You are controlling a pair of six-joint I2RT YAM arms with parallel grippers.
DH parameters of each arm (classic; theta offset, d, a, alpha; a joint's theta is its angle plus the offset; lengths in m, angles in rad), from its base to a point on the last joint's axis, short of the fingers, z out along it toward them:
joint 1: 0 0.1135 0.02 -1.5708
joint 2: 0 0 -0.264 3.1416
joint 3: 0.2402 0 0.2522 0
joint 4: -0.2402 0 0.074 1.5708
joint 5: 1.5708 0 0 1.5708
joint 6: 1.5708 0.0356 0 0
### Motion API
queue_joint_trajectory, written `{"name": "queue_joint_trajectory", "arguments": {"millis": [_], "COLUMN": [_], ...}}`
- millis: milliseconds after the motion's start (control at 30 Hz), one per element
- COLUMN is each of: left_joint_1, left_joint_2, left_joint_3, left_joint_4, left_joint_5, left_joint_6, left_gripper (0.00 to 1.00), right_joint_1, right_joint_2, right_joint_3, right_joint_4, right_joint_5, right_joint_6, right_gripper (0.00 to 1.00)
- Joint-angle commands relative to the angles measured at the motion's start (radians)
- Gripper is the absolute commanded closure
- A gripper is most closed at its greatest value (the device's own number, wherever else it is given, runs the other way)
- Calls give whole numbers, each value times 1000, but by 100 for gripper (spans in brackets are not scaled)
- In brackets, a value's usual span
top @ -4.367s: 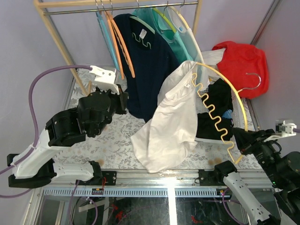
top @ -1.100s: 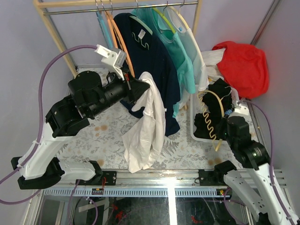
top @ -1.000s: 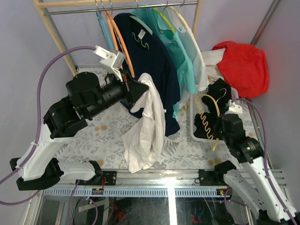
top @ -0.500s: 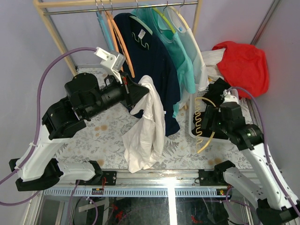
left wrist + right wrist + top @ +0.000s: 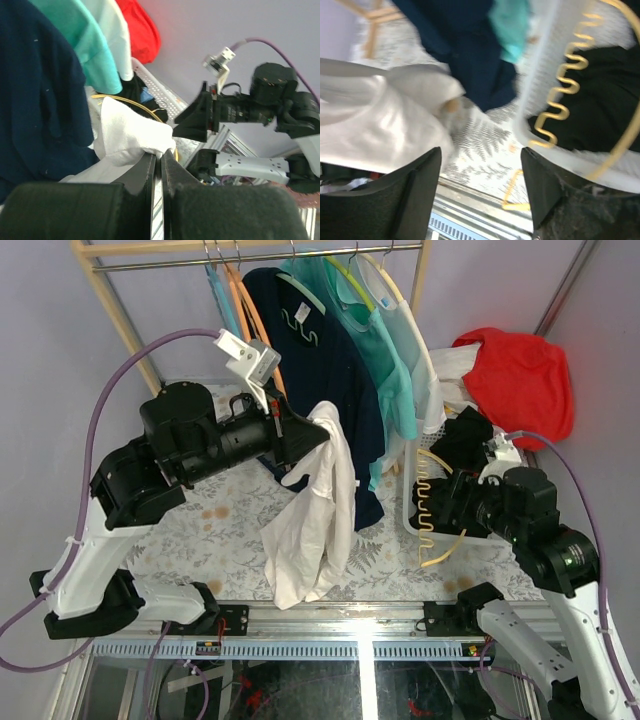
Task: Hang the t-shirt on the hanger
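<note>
The t-shirt (image 5: 312,510) hangs bunched above the tabletop (image 5: 200,530), just beside a navy shirt (image 5: 320,350), with one fold pinched in the left claw (image 5: 161,156). The hanger (image 5: 424,502) tilts over the basket (image 5: 408,525) rim by the right claw (image 5: 481,150), whose fingers are spread. Whether the claw bears the hanger, I cannot tell. If unheld, the hanger could slide off or snag the dark clothes (image 5: 462,438). The small pinch might also slip.

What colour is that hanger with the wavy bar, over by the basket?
The hanger is pale yellow; right wrist view shows it best.
</note>
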State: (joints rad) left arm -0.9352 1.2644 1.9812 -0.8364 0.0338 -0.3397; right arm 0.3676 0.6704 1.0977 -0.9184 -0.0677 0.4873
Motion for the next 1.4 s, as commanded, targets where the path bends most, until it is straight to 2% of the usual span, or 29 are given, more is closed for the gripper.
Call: {"name": "queue_joint_trajectory", "arguments": {"millis": [0,100,333,633,867,1133,1267,1367], "left_joint_1": [-2,-3,-2,-2,-2,-3,-2,-2], "left_joint_2": [12,14,21,-3,0,14,13,13], "left_joint_3": [119,179,272,234,212,204,194,186], "left_joint_4": [-28,-27,18,18,39,49,59,61], "left_joint_5": [153,243,422,411,418,413,408,398], "left_joint_6": [0,-25,-81,-85,-91,-92,-93,-92], "left_gripper": [98,98,97,97,97,97,97,97], "right_joint_1": [5,4,5,4,6,54,154,212], "right_joint_2": [50,73,115,53,77,133,183,206], "right_joint_3": [9,-43,-93,-143,-198,-189,-145,-125], "right_joint_4": [301,478,844,1136,1355,1362,1263,1252], "right_joint_5": [-353,-485,-752,-989,-1040,-1031,-978,-963], "right_joint_6": [-19,4,93,260,418,413,300,270], "right_gripper": [33,39,42,43,39,36,37,39]}}
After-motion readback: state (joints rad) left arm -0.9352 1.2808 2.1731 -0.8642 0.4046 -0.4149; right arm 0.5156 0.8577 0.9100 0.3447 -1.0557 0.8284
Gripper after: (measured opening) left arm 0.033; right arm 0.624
